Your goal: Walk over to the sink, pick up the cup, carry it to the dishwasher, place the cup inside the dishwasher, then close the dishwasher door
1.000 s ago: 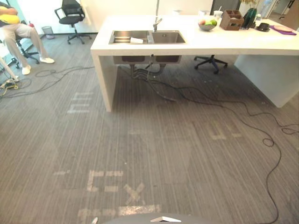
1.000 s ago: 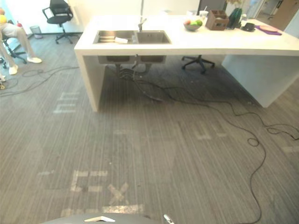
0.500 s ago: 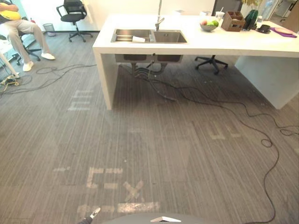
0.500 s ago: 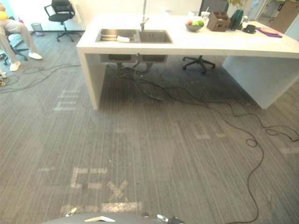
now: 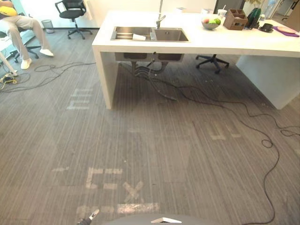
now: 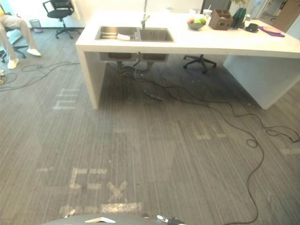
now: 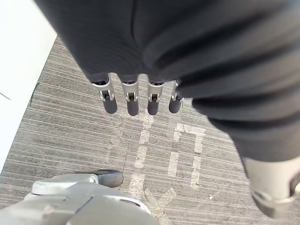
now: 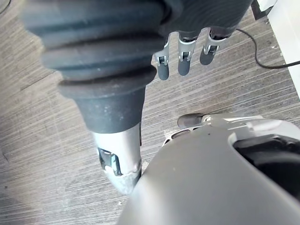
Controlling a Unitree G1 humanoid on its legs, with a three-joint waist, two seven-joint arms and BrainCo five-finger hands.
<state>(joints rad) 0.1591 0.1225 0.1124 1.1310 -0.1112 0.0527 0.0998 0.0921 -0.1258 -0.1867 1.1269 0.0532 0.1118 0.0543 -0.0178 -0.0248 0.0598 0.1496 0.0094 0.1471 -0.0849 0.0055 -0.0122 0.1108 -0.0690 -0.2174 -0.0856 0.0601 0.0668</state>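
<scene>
A white cup (image 5: pixel 138 37) lies on its side in the left basin of the steel double sink (image 5: pixel 169 36), set in the white counter (image 5: pixel 197 45) far ahead of me across the carpet. A faucet (image 5: pixel 160 18) rises behind the sink. My left hand (image 7: pixel 132 101) hangs over the carpet with straight fingers, open and empty. My right hand (image 8: pixel 184 58) also hangs low at my side, fingers relaxed, holding nothing. Both hands are far from the cup.
Black cables (image 5: pixel 225 105) trail over the carpet from under the sink toward the right. A person (image 5: pixel 21 28) sits at the far left near an office chair (image 5: pixel 70 10). On the counter's right stand a fruit bowl (image 5: pixel 210 22) and a wooden box (image 5: pixel 235 19).
The whole view has swayed a little as the camera moved. A tip of my left hand has come in at the bottom edge. Nothing on the counter has moved.
</scene>
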